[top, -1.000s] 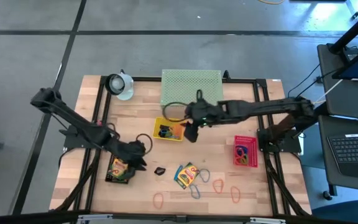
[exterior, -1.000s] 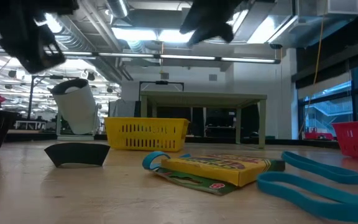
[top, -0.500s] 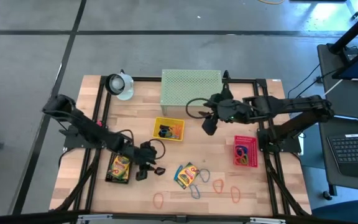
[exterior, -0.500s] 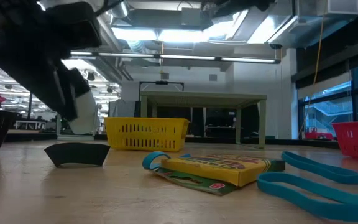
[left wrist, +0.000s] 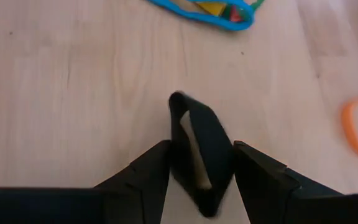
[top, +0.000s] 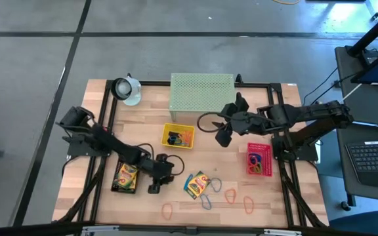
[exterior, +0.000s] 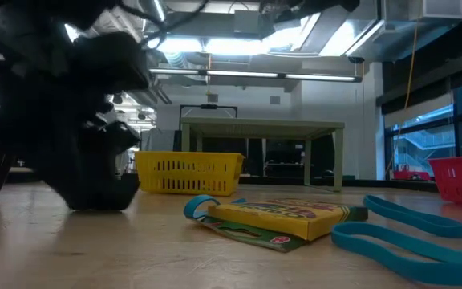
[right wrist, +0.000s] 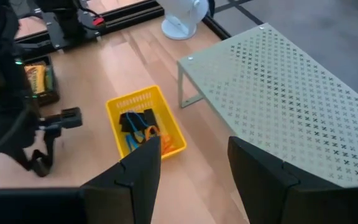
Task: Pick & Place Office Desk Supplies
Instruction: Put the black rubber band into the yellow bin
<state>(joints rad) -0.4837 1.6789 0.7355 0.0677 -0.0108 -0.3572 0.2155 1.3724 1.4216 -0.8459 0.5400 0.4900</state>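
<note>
Just beside the crayon box (top: pixel 196 184), on its side toward the black tray (top: pixel 126 177), the left gripper (top: pixel 155 188) is down at the table (top: pixel 241 164) with a black clip (left wrist: pixel 199 155) standing between its two spread fingers (left wrist: pixel 146 180); whether the pads actually press on the clip cannot be told. From table height the same gripper (exterior: pixel 87 172) is a dark mass covering the clip, next to the crayon box (exterior: pixel 283 217), which lies flat with blue loops (exterior: pixel 399 229) beside it. More loops lie near the crayon box on the side away from the shelf (top: pixel 201 92): an orange one (top: pixel 231 194), another orange one (top: pixel 249 206) and a red one (top: pixel 168 211). A second crayon box (top: pixel 127 176) sits in the black tray. Well apart from the crayon box, past the yellow tray (top: pixel 178 136) and near the shelf, the right gripper (top: pixel 223 133) hangs above the table with its fingers (right wrist: pixel 138 171) apart and nothing between them. Its wrist camera looks onto the yellow tray (right wrist: pixel 146 127), which holds small dark and orange items. A red tray (top: pixel 259 159) with a few supplies stands farther out, toward the right arm's base.
</note>
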